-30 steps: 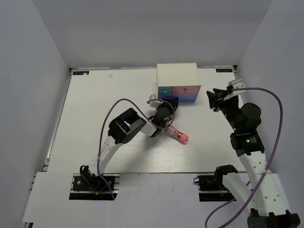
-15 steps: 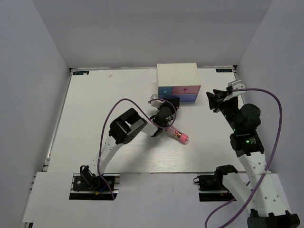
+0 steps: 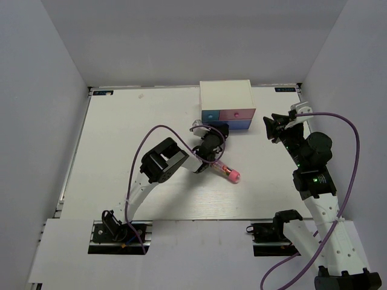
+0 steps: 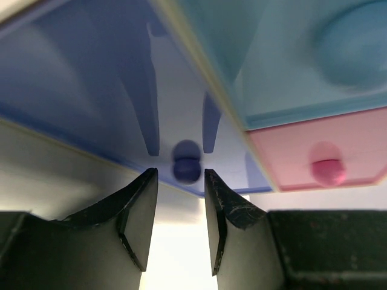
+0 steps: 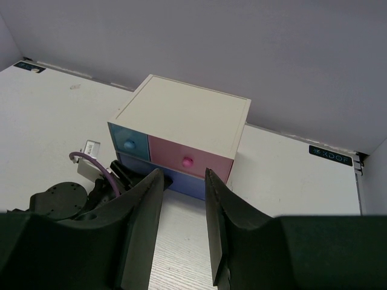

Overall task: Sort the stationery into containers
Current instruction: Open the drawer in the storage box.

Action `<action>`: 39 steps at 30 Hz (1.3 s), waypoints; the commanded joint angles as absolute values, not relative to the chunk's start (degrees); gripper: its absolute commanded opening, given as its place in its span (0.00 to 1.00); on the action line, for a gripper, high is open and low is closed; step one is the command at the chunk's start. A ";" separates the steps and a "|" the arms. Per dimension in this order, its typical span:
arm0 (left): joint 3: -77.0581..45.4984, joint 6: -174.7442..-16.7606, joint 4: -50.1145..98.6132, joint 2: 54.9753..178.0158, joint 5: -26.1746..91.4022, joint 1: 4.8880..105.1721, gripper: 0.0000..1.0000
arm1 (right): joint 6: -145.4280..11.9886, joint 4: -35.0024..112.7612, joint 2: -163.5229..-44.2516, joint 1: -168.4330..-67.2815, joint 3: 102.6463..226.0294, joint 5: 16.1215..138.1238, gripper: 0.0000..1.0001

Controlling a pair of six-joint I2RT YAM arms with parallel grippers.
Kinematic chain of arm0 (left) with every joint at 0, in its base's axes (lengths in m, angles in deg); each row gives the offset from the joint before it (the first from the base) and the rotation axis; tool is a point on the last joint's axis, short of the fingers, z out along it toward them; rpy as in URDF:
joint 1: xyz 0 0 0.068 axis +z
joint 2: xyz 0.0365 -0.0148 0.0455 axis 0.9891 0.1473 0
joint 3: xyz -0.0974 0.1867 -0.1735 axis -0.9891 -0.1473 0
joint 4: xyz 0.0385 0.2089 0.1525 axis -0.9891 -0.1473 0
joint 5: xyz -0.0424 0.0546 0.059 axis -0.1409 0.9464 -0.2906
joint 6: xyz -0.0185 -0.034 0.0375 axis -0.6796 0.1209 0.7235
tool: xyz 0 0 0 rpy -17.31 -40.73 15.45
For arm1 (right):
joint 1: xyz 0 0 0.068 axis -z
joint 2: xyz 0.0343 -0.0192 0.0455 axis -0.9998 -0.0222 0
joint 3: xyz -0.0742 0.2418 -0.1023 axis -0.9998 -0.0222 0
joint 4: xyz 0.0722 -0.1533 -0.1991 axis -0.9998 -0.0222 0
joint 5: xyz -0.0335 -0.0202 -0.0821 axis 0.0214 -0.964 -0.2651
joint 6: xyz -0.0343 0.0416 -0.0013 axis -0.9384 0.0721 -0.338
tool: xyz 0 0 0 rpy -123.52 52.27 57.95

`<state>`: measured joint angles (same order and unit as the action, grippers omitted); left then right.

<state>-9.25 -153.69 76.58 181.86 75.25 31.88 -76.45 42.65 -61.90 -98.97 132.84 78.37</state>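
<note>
- Violet-blue drawer front (image 4: 91, 90) of the white boxy cabinet (image 3: 225, 95) fills the left wrist view. Its small round knob (image 4: 186, 169) sits just ahead of the left gripper (image 4: 180, 176), whose jaws stand narrowly apart.
- The sound move is to ease forward until the pads flank the knob, close, then pull straight out.
- Pink-and-clear tube (image 3: 228, 173) lies on the white table (image 3: 121, 133) near the left arm. The right gripper (image 3: 273, 128) hangs parted, well apart from the cabinet.

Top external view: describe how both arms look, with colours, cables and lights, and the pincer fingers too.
The left arm and the right arm both have white links joined by bulky black joints. A purple cable loops along each arm. Two small green lights glow on the right arm. The left pincer and the right pincer each have two matte black, tapered fingers.
</note>
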 commanded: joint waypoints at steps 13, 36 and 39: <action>-6.39 -153.69 75.67 182.77 77.43 31.61 0.37 | -75.82 45.89 -61.21 -98.66 132.56 77.22 0.40; -12.89 -152.64 80.67 181.19 76.39 29.94 0.21 | -75.47 45.98 -61.39 -98.58 132.39 77.66 0.40; -15.34 -152.64 82.00 180.66 76.38 29.41 0.21 | -75.29 45.80 -61.39 -98.66 132.38 77.83 0.40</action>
